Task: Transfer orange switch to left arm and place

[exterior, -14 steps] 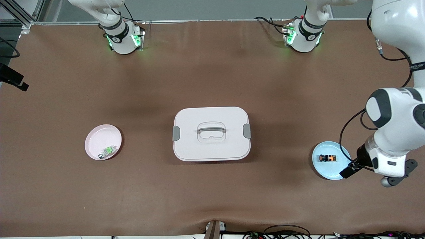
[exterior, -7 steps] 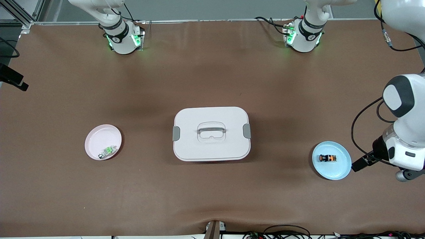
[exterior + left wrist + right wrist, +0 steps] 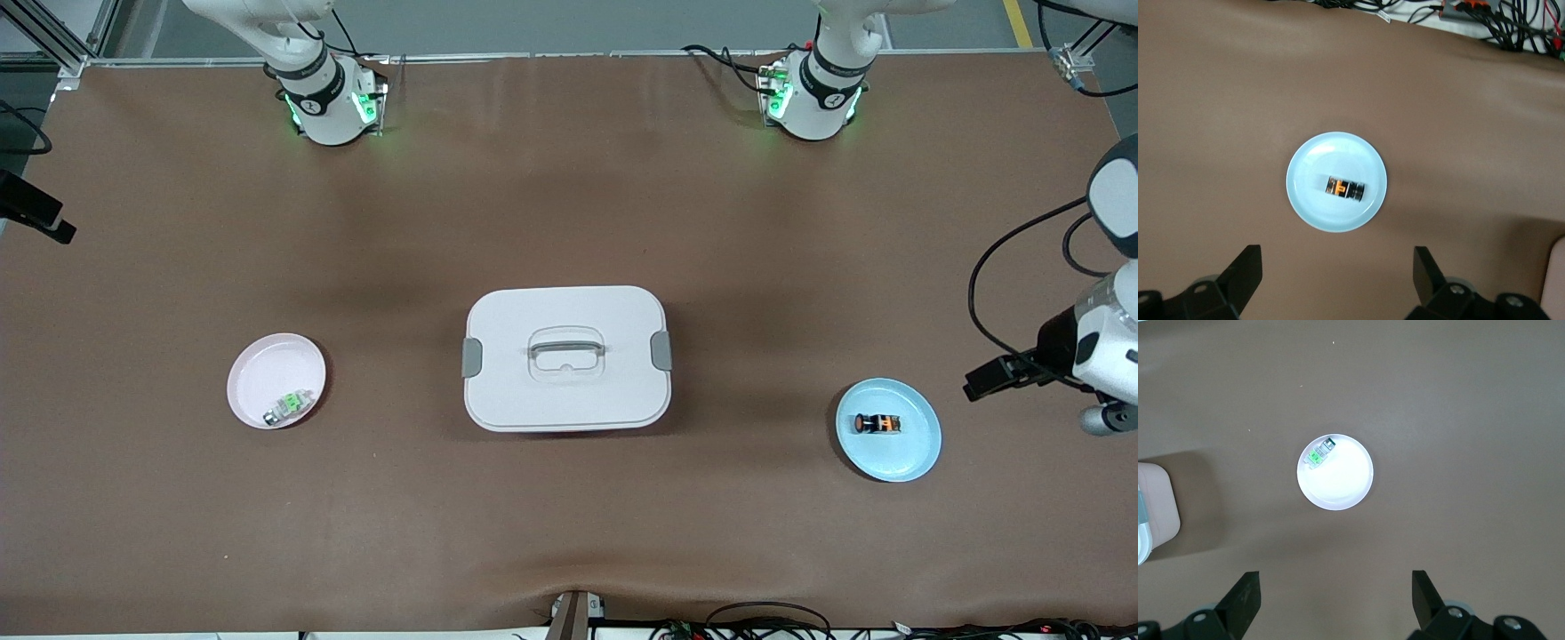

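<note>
Orange switch [image 3: 877,424]: stubby black cylinder with orange band, lying on its side in blue plate [image 3: 907,453], toward left arm's end of bench. Left gripper [image 3: 1338,283] and right gripper [image 3: 1336,599] are spread, nothing held.

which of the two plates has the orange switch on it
The blue plate, at the left arm's end of the table, holds the orange switch. The pink plate holds a green-and-silver part instead.

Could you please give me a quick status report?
Both grippers open, empty: left gripper, right gripper. Orange switch on blue plate. Box mid-table.
</note>
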You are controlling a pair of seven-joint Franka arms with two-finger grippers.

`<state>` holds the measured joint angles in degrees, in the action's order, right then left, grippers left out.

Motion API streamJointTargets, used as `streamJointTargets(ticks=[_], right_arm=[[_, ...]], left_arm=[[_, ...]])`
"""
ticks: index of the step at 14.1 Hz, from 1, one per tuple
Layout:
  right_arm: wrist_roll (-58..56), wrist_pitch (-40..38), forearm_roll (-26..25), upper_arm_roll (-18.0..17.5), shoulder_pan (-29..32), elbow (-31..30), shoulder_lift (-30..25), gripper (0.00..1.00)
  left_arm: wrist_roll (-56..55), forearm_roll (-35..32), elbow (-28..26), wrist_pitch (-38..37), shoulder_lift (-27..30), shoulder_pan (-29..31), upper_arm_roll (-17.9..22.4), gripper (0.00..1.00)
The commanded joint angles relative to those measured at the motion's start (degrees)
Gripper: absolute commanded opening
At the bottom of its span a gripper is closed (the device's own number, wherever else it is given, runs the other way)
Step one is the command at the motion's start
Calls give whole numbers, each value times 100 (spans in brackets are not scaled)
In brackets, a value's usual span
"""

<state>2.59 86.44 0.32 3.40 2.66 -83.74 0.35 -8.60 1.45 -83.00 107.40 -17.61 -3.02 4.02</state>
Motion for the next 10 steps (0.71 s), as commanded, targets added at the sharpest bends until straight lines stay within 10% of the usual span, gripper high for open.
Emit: streamJointTargets(ticks=[1, 10], right_arm=[[48, -22, 82, -77, 129, -11, -79, 100], [66, -197, 91, -77, 129, -11, -79, 100]], left_arm=[[192, -92, -662, -79, 695, 29, -59, 100], [886, -101, -2184, -26, 2235, 29, -182, 100]])
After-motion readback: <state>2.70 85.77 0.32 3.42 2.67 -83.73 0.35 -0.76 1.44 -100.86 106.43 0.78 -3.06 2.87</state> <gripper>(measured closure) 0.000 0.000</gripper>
